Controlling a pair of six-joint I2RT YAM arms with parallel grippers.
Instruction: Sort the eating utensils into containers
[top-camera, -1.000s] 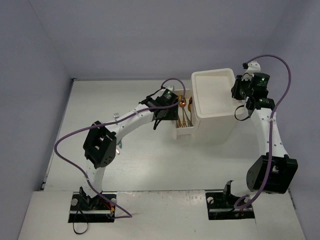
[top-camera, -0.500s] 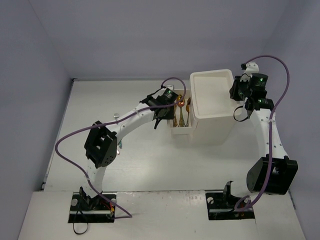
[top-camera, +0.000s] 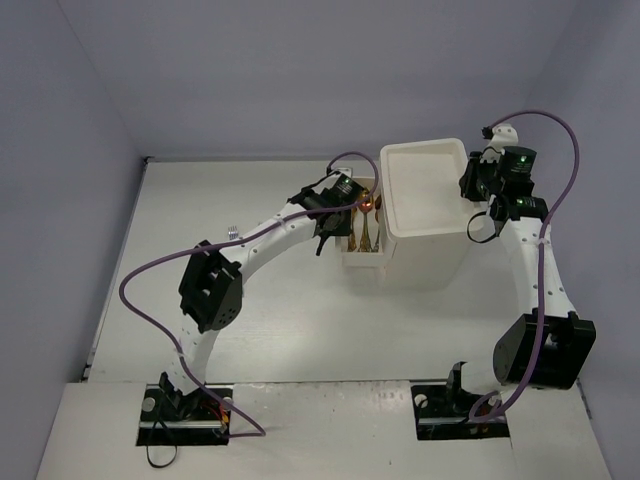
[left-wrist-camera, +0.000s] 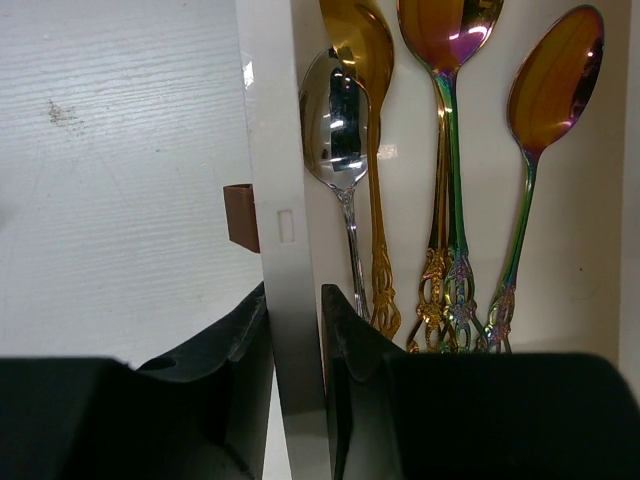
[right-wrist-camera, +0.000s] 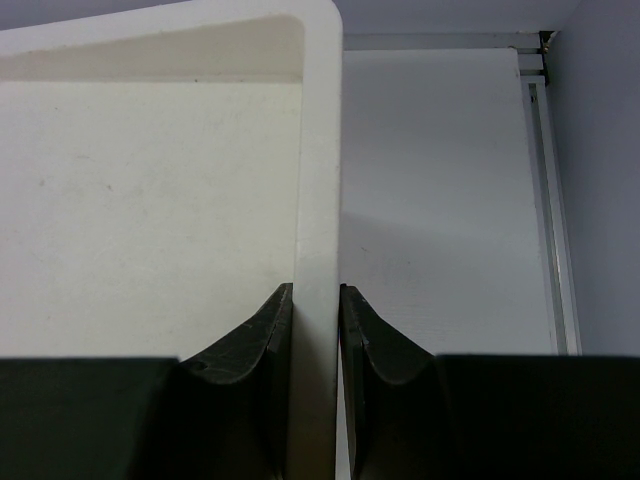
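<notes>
A shallow white drawer (top-camera: 366, 262) stands partly pulled out from the left side of the tall white drawer unit (top-camera: 426, 190). Several gold, silver and iridescent spoons (top-camera: 366, 228) lie inside it. In the left wrist view a silver spoon (left-wrist-camera: 335, 110), a gold spoon (left-wrist-camera: 362, 45) and two iridescent spoons (left-wrist-camera: 553, 85) lie side by side. My left gripper (left-wrist-camera: 295, 325) (top-camera: 346, 211) is shut on the drawer's front wall (left-wrist-camera: 282, 170), just below its brown handle (left-wrist-camera: 241, 216). My right gripper (right-wrist-camera: 316, 305) (top-camera: 479, 190) is shut on the unit's top rim (right-wrist-camera: 320, 170).
A small silver fork (top-camera: 231, 233) lies on the table to the left of the left arm. The table's back edge and a metal rail (right-wrist-camera: 553, 200) run close behind the unit. Purple-grey walls enclose the table on three sides.
The left gripper has closed onto the drawer's front wall. The left elbow has swung right. The right gripper has kept its hold.
</notes>
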